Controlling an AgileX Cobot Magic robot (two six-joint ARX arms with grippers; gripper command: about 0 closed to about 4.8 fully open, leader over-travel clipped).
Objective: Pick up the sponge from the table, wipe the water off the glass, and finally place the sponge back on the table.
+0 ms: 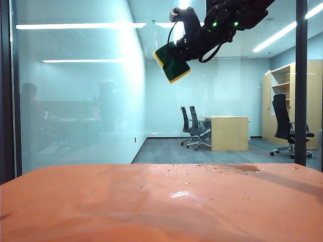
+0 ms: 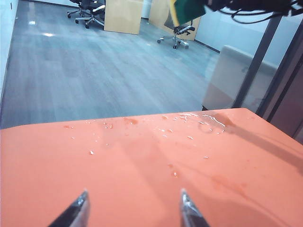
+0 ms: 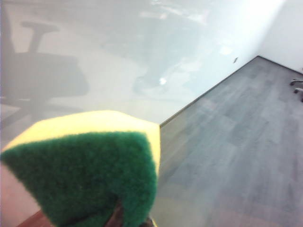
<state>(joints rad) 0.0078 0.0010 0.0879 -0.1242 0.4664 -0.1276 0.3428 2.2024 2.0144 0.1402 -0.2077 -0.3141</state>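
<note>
Exterior view: the right gripper (image 1: pixel 182 50) hangs high before the glass (image 1: pixel 81 101), clenched on the sponge (image 1: pixel 172 62), which juts out below it, well above the table (image 1: pixel 101 206). Water (image 1: pixel 181 194) glints on the table far beneath.

Left wrist view: the left gripper (image 2: pixel 133 210) hovers low over the table (image 2: pixel 142 165), fingers spread, nothing between them. Droplets (image 2: pixel 199 118) lie ahead of it; the sponge (image 2: pixel 187 10) shows far beyond.

Right wrist view: the sponge (image 3: pixel 90 165) fills the space just ahead of the gripper, green face toward the camera, the glass (image 3: pixel 142 56) beyond.
</note>
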